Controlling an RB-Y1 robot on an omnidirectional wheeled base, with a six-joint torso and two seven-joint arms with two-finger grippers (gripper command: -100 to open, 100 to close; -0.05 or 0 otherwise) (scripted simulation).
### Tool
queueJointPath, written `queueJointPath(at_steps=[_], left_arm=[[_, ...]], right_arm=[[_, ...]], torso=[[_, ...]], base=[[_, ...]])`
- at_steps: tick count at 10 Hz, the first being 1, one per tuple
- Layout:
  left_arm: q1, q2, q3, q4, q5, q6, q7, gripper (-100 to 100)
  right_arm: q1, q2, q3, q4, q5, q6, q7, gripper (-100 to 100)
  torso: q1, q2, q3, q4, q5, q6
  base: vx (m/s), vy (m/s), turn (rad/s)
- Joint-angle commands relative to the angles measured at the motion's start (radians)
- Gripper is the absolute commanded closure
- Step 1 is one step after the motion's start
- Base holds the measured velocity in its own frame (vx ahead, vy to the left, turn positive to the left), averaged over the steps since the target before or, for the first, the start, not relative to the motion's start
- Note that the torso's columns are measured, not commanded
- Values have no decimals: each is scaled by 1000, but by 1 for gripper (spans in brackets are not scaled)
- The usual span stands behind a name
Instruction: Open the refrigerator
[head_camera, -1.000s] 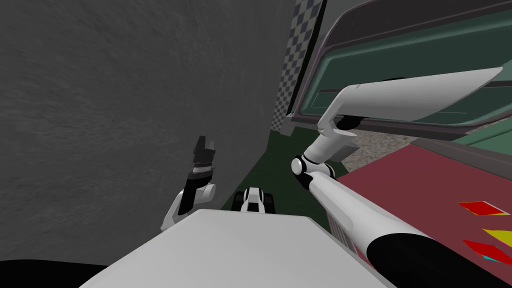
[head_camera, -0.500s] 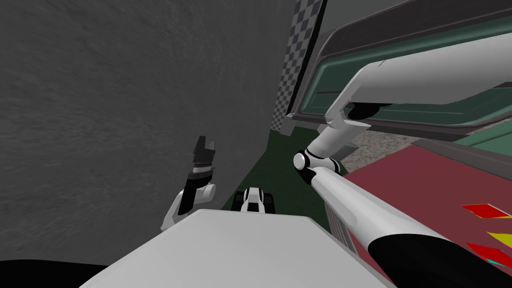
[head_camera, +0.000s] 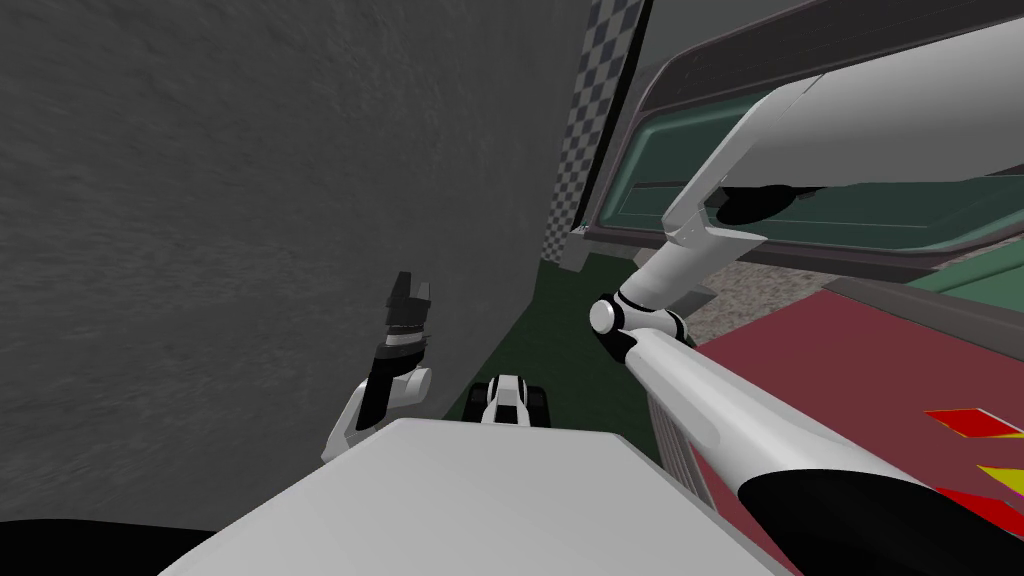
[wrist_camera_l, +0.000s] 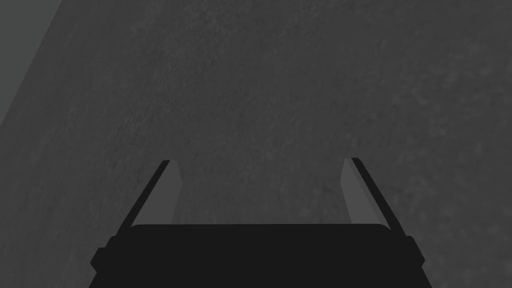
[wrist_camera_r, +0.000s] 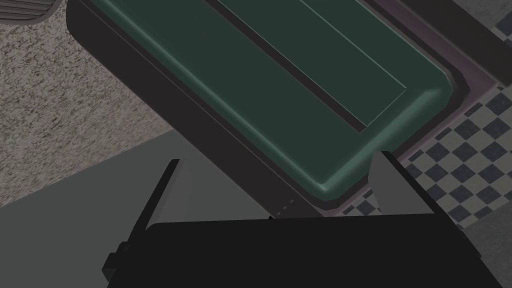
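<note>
The refrigerator (head_camera: 250, 220), as best I can make out, is the one tall, dark grey, rough-textured body right in front of the robot on its left. I cannot tell where its door edge lies. The left gripper (wrist_camera_l: 259, 161) points straight at that face from close up, its two fingers (wrist_camera_l: 357, 195) standing wide apart with nothing between them. Whether they touch the face I cannot tell. The refrigerator's far upright edge ends against one narrow strip of checkered wall (head_camera: 590, 130). Its foot runs along a wedge of dark green floor (head_camera: 540, 320), open between it and a maroon surface (head_camera: 850, 380) on the robot's right. That surface carries three flat shapes (head_camera: 965, 420), two red and one yellow.

The right arm (head_camera: 700, 405) is bent up high, well apart from the refrigerator. The right gripper (wrist_camera_r: 277, 156) looks down on a rounded corner of one green panel (wrist_camera_r: 240, 80), split into two fields by one dark band (wrist_camera_r: 300, 75) and set in a dark frame (wrist_camera_r: 440, 57). Its two fingers are also spread wide, holding nothing. Beside the panel's dark side lie a speckled grey surface (wrist_camera_r: 45, 90) and a flat pale grey surface (wrist_camera_r: 90, 210).
</note>
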Motion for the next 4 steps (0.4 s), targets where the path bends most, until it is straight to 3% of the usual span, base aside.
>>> queueJointPath(at_steps=[1, 4], left_arm=[[0, 0, 0, 0, 0, 0, 0, 0], [0, 0, 0, 0, 0, 0, 0, 0]], right_arm=[[0, 0, 0, 0, 0, 0, 0, 0], [0, 0, 0, 0, 0, 0, 0, 0]], torso=[[0, 0, 0, 0, 0, 0], [0, 0, 0, 0, 0, 0]], base=[[0, 0, 0], [0, 0, 0]])
